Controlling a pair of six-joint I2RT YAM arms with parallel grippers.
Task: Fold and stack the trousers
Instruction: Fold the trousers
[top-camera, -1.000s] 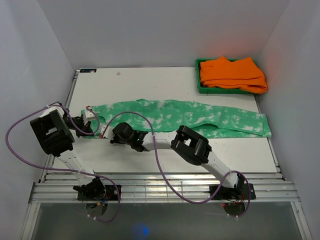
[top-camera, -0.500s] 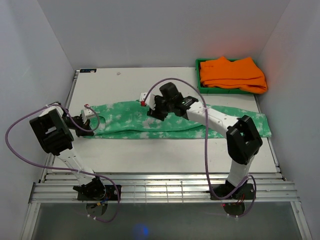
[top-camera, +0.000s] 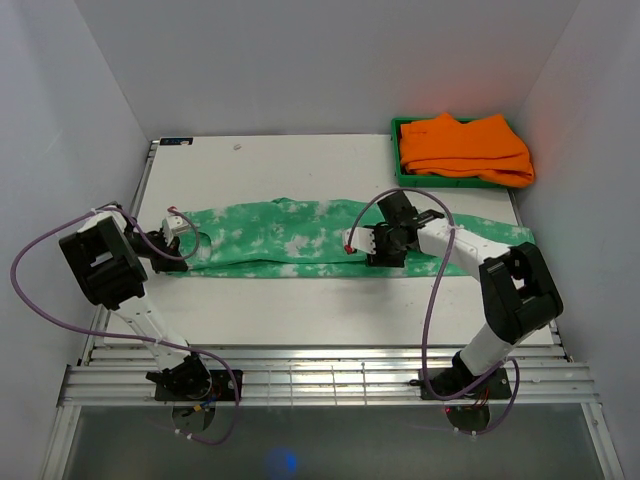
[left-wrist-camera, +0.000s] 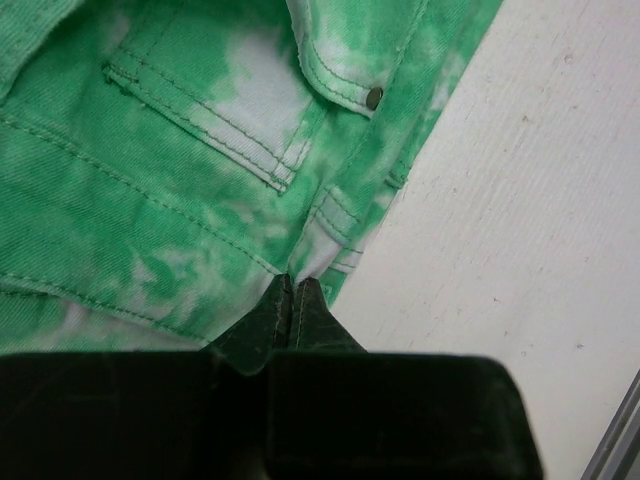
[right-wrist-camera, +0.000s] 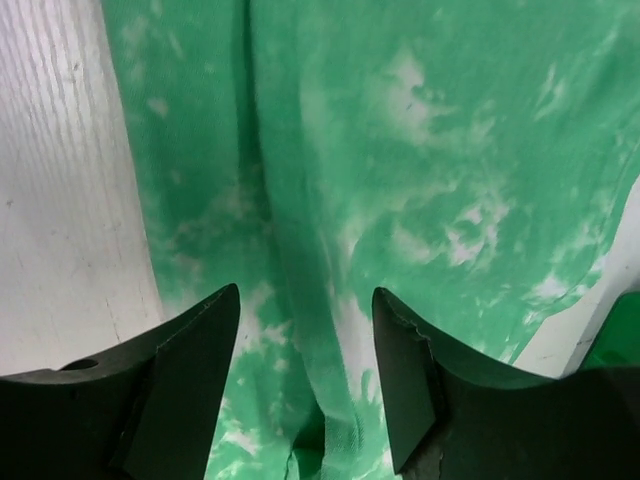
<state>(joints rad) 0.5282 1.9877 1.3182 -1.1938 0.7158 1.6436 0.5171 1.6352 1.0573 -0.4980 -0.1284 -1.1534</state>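
Walls (top-camera: 300, 60) of plain pale grey are seen closing in a white tabletop (top-camera: 300, 310) on three sides. The trousers (top-camera: 290, 235) are laid flat across the middle of it, stretched from 9 o'clock to 3 o'clock, with the waist at the 9 o'clock end. A green tray (top-camera: 399, 172) is set in the 1 o'clock corner, and orange garments (top-camera: 465, 148) are piled in it.

The left arm (top-camera: 100, 262) is bent at 9 o'clock, its forearm pointed toward 3 o'clock. The right arm (top-camera: 510, 290) is raised from 5 o'clock, folded at the elbow and stretched toward 9 o'clock above the trouser legs.

The left end effector (top-camera: 188, 243) is clenched on the waist edge of the trousers, just beside a pocket seam. The right end effector (top-camera: 358, 243) is released, its jaws spread with nothing gripped and the mottled cloth lying beneath them.
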